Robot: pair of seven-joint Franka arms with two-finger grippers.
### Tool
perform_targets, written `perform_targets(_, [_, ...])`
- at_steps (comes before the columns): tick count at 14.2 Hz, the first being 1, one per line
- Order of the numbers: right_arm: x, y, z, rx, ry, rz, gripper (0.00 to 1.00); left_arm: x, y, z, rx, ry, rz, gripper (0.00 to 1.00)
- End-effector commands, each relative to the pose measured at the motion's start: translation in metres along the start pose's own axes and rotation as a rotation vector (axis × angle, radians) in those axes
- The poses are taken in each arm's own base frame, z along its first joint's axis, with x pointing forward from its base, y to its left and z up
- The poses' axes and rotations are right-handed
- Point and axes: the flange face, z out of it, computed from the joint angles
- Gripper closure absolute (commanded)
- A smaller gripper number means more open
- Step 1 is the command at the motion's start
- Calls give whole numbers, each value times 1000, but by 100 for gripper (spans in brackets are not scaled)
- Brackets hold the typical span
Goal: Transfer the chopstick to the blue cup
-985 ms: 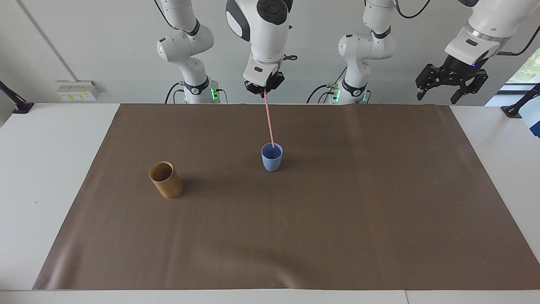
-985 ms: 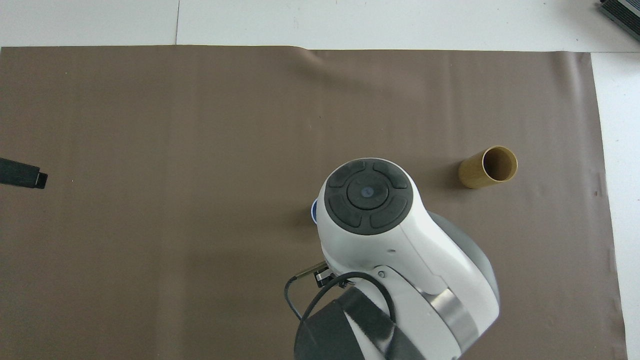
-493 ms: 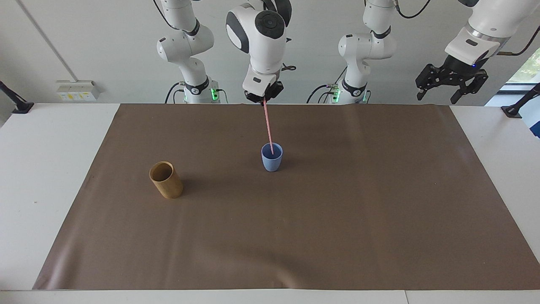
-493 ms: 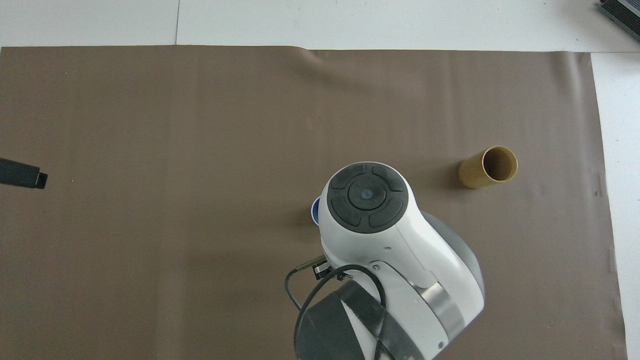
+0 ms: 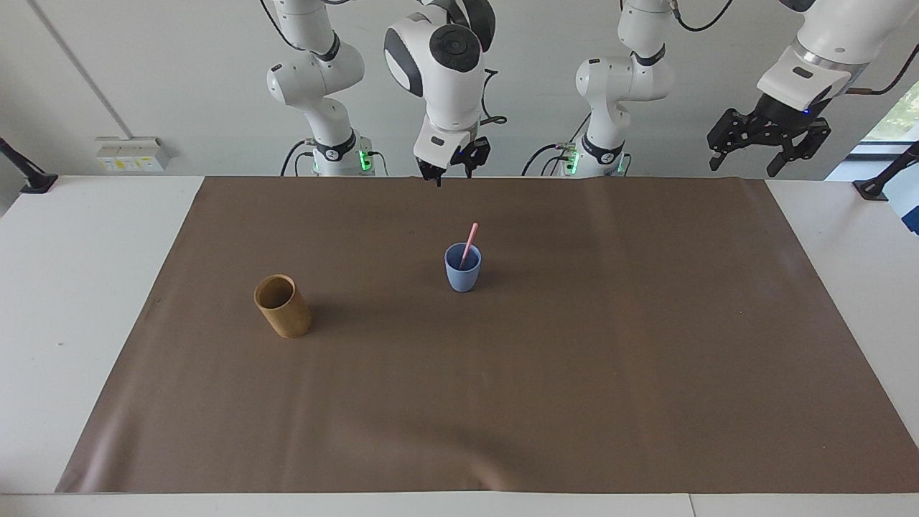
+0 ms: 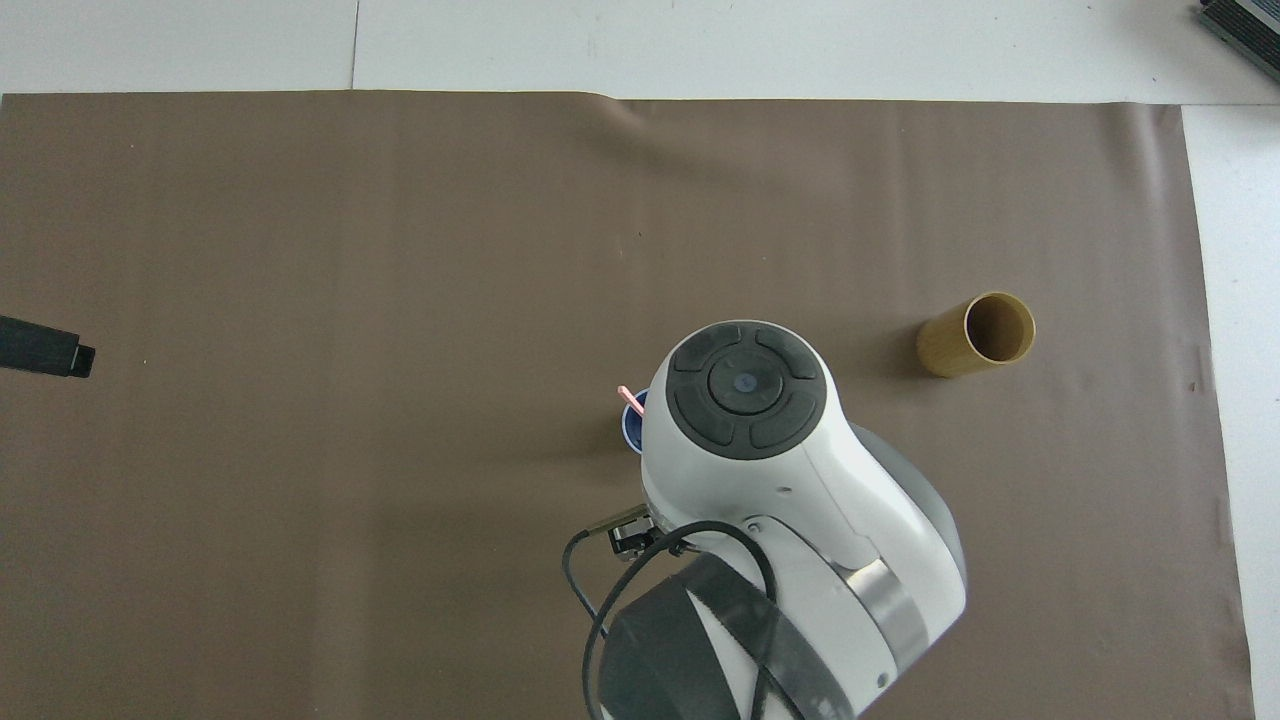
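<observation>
The pale pink chopstick [image 5: 469, 240] stands in the light-blue cup [image 5: 462, 274] near the middle of the brown mat, its top leaning toward the left arm's end of the table. My right gripper [image 5: 453, 172] hangs open and empty above the cup, apart from the stick. In the overhead view the right arm covers most of the cup [image 6: 630, 428]; only a sliver of its rim and the stick's tip [image 6: 627, 394] show. My left gripper [image 5: 747, 164] waits raised and open at its own end of the table; its tip shows in the overhead view [image 6: 45, 352].
A taller tan-brown cylindrical cup [image 5: 283, 306] stands on the brown mat [image 5: 574, 373] toward the right arm's end, a little farther from the robots than the blue cup; it also shows in the overhead view [image 6: 976, 335]. White tabletop borders the mat.
The right gripper has opened and let go of the chopstick. The stick has dropped into the blue cup and now leans on its rim. The left arm has not moved.
</observation>
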Motion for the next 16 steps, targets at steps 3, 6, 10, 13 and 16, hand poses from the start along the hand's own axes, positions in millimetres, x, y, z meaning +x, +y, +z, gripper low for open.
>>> perform_targets(3, [-2,15,-23,-33,80,28,0,-7,-3,-1,17,-6,5,0])
perform_targets(6, [5,59,-60,-55,165,98,0,-7,-2,-1,17,-6,7,0])
perform_targets(10, [2,131,-111,-84,271,211,0,-7,1,-1,13,-5,11,0])
perform_targets(13, [-7,171,-143,-67,324,285,0,-6,5,0,9,-6,17,0])
perform_targets(16, [-31,194,-174,-52,386,330,0,-7,7,1,8,-15,17,0])
